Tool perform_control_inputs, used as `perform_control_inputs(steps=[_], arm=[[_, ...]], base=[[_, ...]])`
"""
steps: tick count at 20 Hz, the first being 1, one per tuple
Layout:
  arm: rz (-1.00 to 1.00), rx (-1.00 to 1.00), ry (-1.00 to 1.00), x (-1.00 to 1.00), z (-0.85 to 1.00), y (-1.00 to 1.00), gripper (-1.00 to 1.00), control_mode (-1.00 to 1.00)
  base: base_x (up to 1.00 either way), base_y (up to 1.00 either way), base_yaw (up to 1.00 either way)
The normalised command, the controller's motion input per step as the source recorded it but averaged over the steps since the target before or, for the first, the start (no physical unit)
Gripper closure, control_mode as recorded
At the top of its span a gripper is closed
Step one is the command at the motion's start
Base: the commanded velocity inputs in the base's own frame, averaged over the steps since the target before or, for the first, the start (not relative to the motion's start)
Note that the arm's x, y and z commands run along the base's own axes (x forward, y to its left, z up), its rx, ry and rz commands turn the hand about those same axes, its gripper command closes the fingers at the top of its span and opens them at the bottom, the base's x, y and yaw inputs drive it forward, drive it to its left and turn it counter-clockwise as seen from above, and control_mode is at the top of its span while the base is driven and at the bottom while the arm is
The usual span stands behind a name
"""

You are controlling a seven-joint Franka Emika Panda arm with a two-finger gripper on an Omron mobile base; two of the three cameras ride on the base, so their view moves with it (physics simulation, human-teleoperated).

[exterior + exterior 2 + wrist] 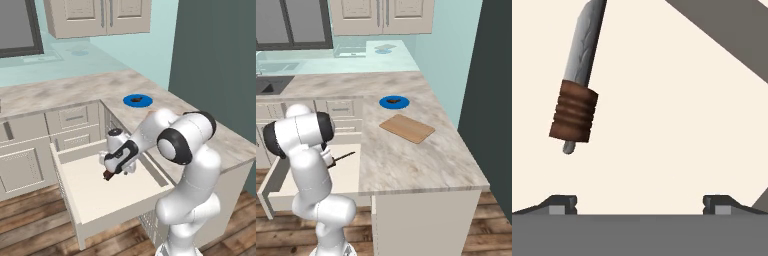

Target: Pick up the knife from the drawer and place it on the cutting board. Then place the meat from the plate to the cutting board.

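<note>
No readable writing, brand or label on any item. Tabletop (406, 160): mottled beige-grey stone, L-shaped, running along the back wall and turning at the corner beside a dark teal wall. Drawer (100, 195): cream-white, pulled fully out below the tabletop's inner corner, plain pale floor. Knife (578, 85): lying flat on the drawer floor, ribbed brown handle, grey blade pointing away from the handle; in the hand view it sits apart from the fingertips, up and to their left; in the right base view its dark tip shows just beside the arm. Gripper (114, 170): lowered into the drawer, above its floor; jaws spread wide, holding nothing, fingertips (562, 204) far apart with bare drawer floor between them. Plate (394, 102): bright blue, on the tabletop well beyond the drawer, toward the corner. Meat (393, 102): small reddish-brown piece resting on the plate. Board (407, 128): light wood, flat on the tabletop just beside the plate, on the drawer's far side, turned at an angle to the edge. Room: pale aqua walls, cream panelled cabinets, small drawers with grey bar handles beside the drawer, wood-plank floor, dark sink (271, 85) set in the tabletop at far left.
</note>
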Motion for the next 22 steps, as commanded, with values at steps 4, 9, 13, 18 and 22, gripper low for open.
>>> perform_control_inputs(steps=[4, 9, 13, 18, 22], arm=[[0.0, -0.06, 0.0, 0.27, -0.14, 0.16, -1.0, -1.0], [0.0, -0.07, 0.0, 0.27, -0.18, 0.18, -1.0, -1.0], [0.0, -0.07, 0.0, 0.22, -0.24, 0.15, -1.0, -1.0], [0.0, -0.07, 0.0, 0.21, -0.27, 0.1, -1.0, -1.0], [0.0, -0.04, 0.0, 0.2, -0.26, 0.01, -1.0, -1.0]], base=[[0.0, 0.0, 0.0], [0.0, 0.0, 0.0], [0.0, 0.0, 0.0], [0.0, 0.0, 0.0], [0.0, 0.0, 0.0]])
